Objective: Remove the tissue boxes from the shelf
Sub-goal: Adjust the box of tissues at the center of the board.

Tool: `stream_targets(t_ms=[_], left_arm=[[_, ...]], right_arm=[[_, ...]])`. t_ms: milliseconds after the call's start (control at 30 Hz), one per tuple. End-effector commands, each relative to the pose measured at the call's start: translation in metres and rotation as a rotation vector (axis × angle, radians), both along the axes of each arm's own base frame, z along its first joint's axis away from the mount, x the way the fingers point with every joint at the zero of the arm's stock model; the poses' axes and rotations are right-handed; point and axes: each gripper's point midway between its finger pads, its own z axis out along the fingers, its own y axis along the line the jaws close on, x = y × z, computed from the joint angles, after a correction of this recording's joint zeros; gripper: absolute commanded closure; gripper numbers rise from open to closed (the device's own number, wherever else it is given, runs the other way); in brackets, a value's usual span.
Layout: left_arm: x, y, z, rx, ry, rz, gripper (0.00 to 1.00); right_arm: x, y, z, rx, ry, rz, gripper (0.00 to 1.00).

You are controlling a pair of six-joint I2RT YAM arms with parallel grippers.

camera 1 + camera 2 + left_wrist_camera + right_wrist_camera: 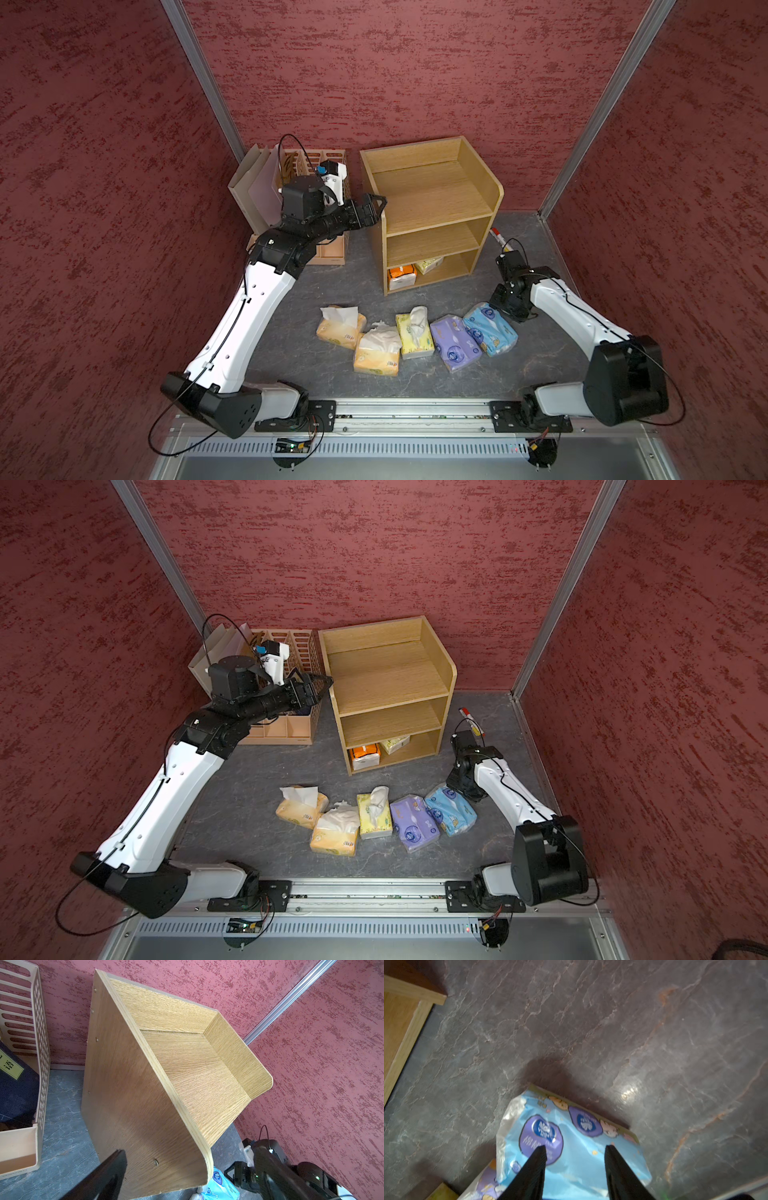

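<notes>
Oak-coloured shelf [432, 199] being occupied by two tissue packs [401, 276], bottom tier.
The right gripper [575, 1147] is being held apart over the light blue pack [577, 1165] on the table [332, 282]; the left gripper [376, 201] is wide open.

Top and middle tiers of the shelf [432, 195] are wide open from the front. Bottom tier's left half is plugged by an orange-and-white pack [402, 276], pale yellow pack [429, 264] further back. Floor row of tissue packs [413, 336] leaves only a bare strip out front. Left gripper [376, 204] hangs over the gap to the file organizer [332, 253].
</notes>
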Motion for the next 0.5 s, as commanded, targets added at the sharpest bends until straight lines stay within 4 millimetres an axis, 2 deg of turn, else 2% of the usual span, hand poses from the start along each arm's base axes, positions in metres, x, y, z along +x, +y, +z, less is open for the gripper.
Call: stream_targets(t_ms=[0, 167, 267, 400, 467], left_arm=[[-0.005, -0.010, 0.003, -0.018, 0.007, -0.044, 0.00], [-0.003, -0.013, 0.002, -0.009, 0.004, -0.052, 0.00], [0.000, -0.014, 0.001, -0.008, 0.003, -0.047, 0.00], [0.004, -0.017, -0.002, -0.011, 0.006, -0.053, 0.00], [0.007, -0.017, -0.003, -0.008, 0.005, -0.049, 0.00]], right_arm=[[0.022, 0.005, -0.002, 0.051, -0.057, 0.038, 0.50], [0.021, 0.021, -0.019, 0.149, -0.057, 0.040, 0.50], [0.008, 0.025, -0.030, 0.185, -0.055, -0.003, 0.49], [-0.005, 0.033, -0.033, 0.247, -0.077, -0.060, 0.47], [-0.007, 0.040, -0.027, 0.275, -0.100, -0.071, 0.44]])
